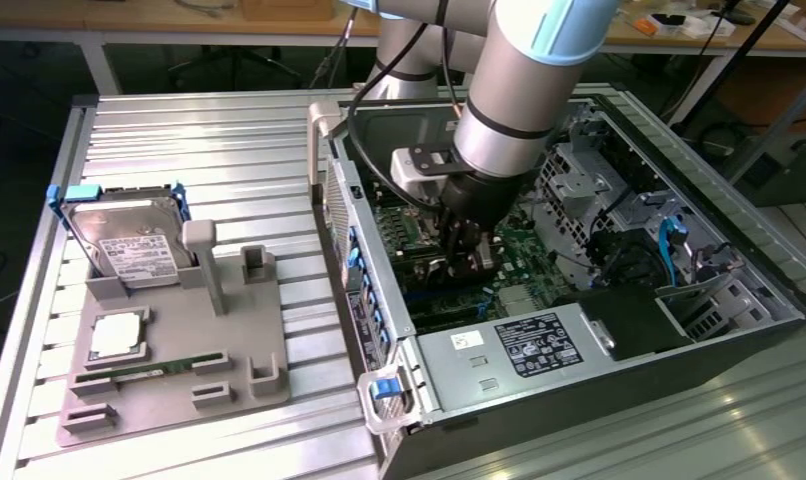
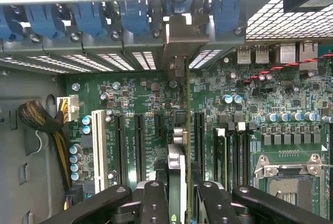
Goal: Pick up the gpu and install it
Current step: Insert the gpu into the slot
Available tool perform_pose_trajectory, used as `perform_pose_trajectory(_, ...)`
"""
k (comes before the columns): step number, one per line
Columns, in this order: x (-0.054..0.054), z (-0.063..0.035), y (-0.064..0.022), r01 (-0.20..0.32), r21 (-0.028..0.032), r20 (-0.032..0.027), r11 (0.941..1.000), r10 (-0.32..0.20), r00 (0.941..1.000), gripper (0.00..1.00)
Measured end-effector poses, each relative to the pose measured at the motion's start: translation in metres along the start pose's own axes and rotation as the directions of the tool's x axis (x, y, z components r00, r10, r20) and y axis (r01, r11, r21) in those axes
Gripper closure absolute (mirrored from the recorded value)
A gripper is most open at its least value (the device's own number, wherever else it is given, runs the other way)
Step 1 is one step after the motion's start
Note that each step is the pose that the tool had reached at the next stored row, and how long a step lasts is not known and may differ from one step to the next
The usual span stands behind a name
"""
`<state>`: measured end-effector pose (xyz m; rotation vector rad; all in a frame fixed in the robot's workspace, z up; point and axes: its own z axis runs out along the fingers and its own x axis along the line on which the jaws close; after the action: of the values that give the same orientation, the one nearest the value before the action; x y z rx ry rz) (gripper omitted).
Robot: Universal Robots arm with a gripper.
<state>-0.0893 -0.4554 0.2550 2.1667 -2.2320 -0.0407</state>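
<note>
GPU (image 2: 186, 130): seen edge-on in the wrist view, standing upright over the motherboard (image 2: 291, 115), its end bracket (image 2: 179, 37) up against the row of blue slot clips (image 2: 88, 18) at the case's rear wall. It sits among the expansion slots (image 2: 130, 146); whether its edge is seated in a slot cannot be told.

Gripper (image 2: 179, 195): black fingers (image 2: 154, 200) clamped on either side of the card's near end. In the exterior view the gripper (image 1: 463, 250) is low inside the open computer case (image 1: 723, 330).

Risks, as judged: a slight tilt or offset could jam the card's edge beside the slot; the bracket could catch on the rear wall; pressing down while misaligned could strain the motherboard.

Surroundings: white slot (image 2: 99, 141) and braided cable bundle (image 2: 44, 122) to one side, memory slots (image 2: 234, 151) and CPU socket (image 2: 289, 180) to the other, all close. Outside the case, on the exterior view's left, a grey fixture tray (image 1: 263, 385) holds a hard drive (image 1: 130, 245) in a blue frame and a memory stick (image 1: 156, 368), well apart.
</note>
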Motion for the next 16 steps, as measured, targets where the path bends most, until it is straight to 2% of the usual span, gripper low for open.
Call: perform_pose_trajectory(16,-0.0008,0.0043,-0.0001,-0.003,0.0006,0.0003,1.0000,0.003,1.0000,0.73)
